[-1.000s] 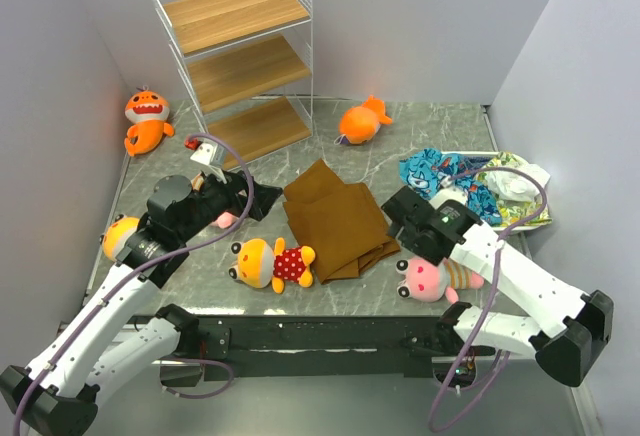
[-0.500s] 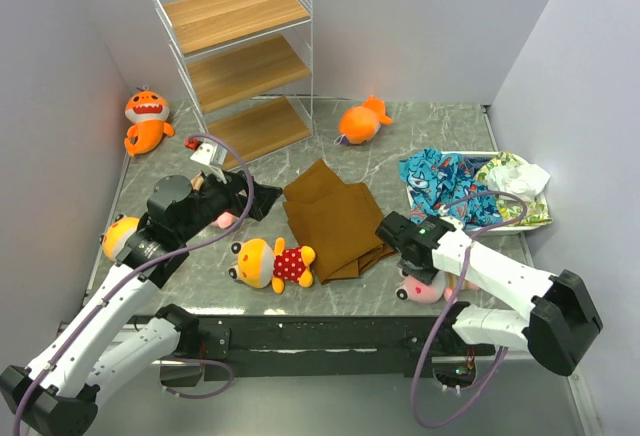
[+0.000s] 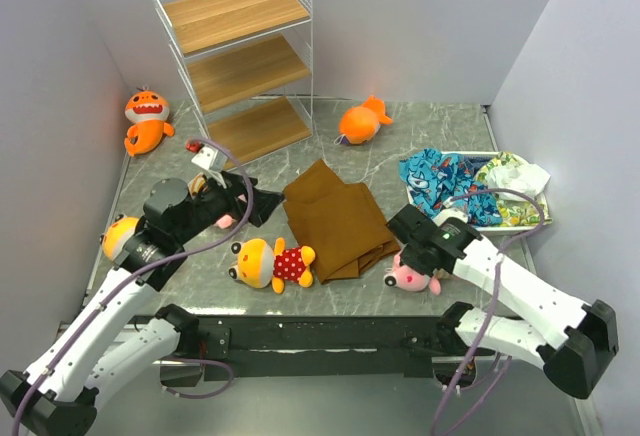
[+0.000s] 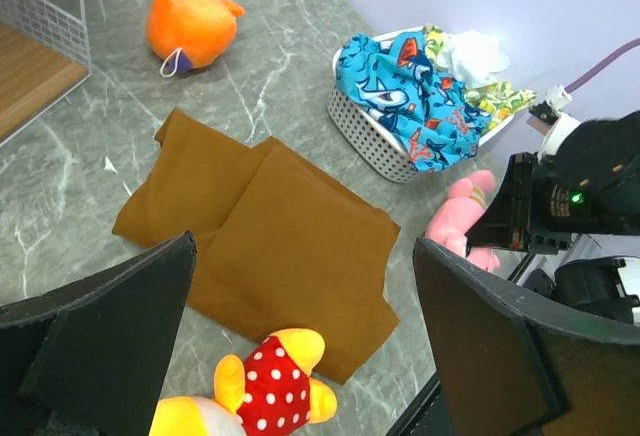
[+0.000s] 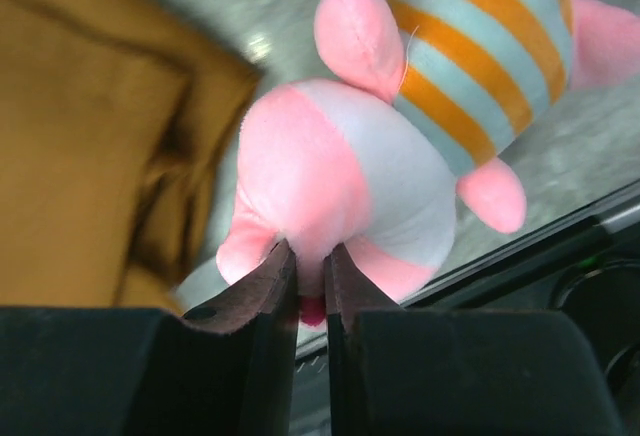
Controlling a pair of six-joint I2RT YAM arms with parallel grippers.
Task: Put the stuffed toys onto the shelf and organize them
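right gripper: clenched on pink striped toy, at its head; toy at front table edge beside brown cloth
left gripper: spread wide, holding nothing
second pink toy: mostly hidden under left arm

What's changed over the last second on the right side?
The right end effector came down and closed on the head of the pink striped toy, which shifted slightly left. The left end effector stayed open; the brown cloth and shelf stayed put.
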